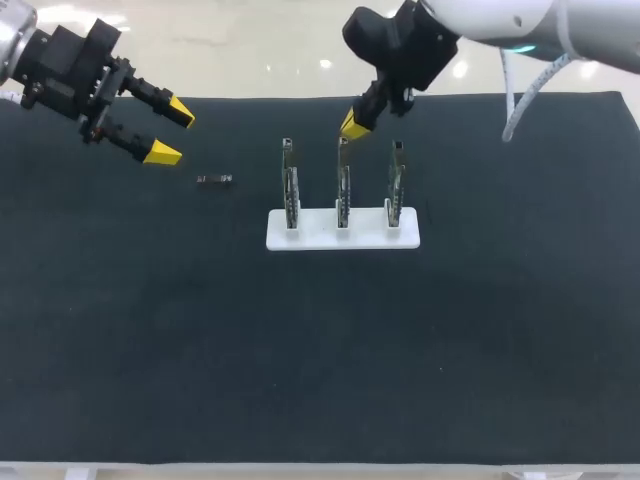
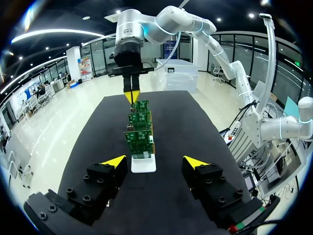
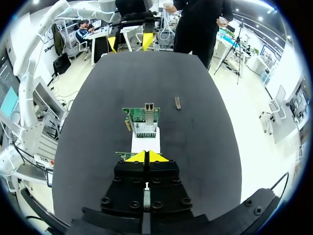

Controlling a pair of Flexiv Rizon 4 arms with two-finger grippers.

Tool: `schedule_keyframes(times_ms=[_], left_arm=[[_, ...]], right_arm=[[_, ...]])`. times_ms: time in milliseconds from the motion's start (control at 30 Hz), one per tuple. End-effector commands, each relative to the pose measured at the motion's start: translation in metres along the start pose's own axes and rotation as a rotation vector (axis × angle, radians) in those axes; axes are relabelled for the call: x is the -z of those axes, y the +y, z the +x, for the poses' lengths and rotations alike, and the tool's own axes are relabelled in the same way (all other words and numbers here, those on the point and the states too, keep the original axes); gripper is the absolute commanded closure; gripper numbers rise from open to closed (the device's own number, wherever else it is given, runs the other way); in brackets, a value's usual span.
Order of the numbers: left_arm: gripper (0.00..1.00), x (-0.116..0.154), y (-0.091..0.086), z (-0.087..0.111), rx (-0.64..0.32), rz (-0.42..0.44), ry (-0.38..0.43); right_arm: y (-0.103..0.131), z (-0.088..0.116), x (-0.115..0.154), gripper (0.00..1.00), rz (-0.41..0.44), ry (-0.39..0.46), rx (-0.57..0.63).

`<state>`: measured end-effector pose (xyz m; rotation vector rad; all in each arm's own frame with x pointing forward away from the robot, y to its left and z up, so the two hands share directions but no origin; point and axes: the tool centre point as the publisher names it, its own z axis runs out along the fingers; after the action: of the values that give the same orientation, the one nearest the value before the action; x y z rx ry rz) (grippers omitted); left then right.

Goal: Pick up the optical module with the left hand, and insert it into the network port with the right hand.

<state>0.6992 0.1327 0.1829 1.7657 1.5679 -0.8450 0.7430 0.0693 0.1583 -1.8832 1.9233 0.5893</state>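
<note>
Black counter (image 1: 320,350) spans the whole head view. Left arm (image 1: 50,65) enters from the left far corner and sits high over the counter's left rear. Right arm (image 1: 480,20) enters from the right far corner and reaches in past the middle. A white base (image 1: 343,232) lies flat a little behind the counter's centre and carries three green circuit boards (image 1: 343,190), upright, edge-on, side by side in a row. In the left wrist view the boards stand one behind another, straight ahead of that hand. Left hand (image 1: 172,132) hangs above the counter, well left of the base. Its two yellow tips stand wide apart with only air between them, and it touches nothing. Right hand (image 1: 353,125) hangs over the row of boards with its yellow tips pressed together and pointing down, close above a board's top edge. Which board it is cannot be fixed, since the head view suggests the middle one and the left wrist view the far one. In the right wrist view the joined tips sit over the near end of the base. Optical module (image 1: 214,180), small and dark, lies flat on the counter between the left hand and the base. It is apart from both, nearer the leftmost board, and no finger touches it.
</note>
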Motion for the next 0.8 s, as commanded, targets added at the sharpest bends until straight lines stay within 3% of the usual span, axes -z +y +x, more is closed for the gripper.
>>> schedule_keyframes(times_ms=[33, 333, 800], left_arm=[[0.00, 0.000, 0.001, 0.000, 0.001, 0.001, 0.003], [0.00, 0.000, 0.001, 0.000, 0.001, 0.001, 0.003], [0.00, 0.000, 0.001, 0.000, 0.001, 0.001, 0.003]], right_arm=[[0.001, 0.001, 0.013, 1.00, -0.003, -0.004, -0.004], [0.002, 0.017, 0.039, 1.00, -0.010, -0.012, -0.009], [0.007, 0.056, 0.072, 1.00, 0.027, -0.038, 0.004]])
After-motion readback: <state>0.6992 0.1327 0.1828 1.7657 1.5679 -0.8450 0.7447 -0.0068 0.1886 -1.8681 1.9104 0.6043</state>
